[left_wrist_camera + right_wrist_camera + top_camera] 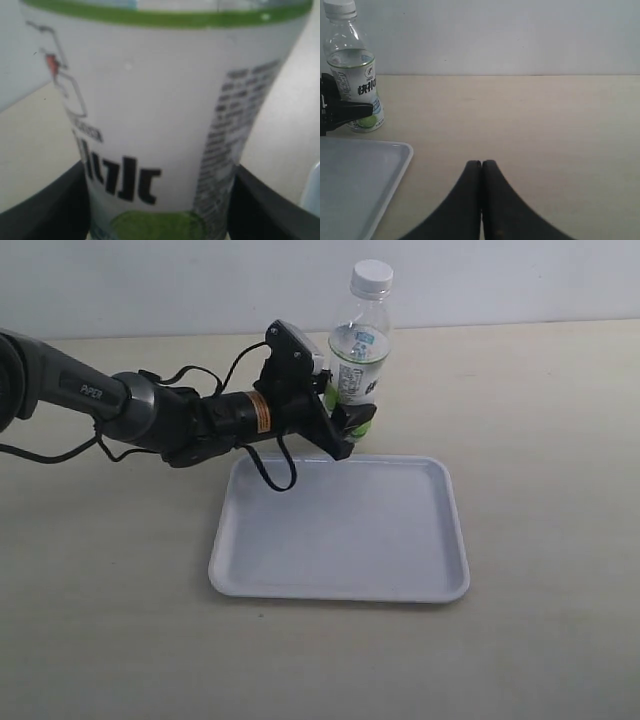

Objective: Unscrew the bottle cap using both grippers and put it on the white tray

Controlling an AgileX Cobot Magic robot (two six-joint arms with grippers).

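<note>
The clear bottle (360, 365) with its white and green label is held upright above the table near the back edge of the white tray (340, 530). The white bottle cap (371, 277) sits on the bottle's neck. My left gripper (358, 425), on the grey PIPER arm, is shut on the bottle's lower body. In the left wrist view the label (160, 115) fills the frame and a black finger (50, 210) presses each side. My right gripper (481, 164) is shut on nothing, over bare table to the right of the tray (350, 185), far from the bottle (357, 80). It is outside the exterior view.
The tan table (540, 420) runs back to a pale wall (150, 280). The left arm's black cable (275, 465) loops over the tray's far left corner. The tray holds nothing.
</note>
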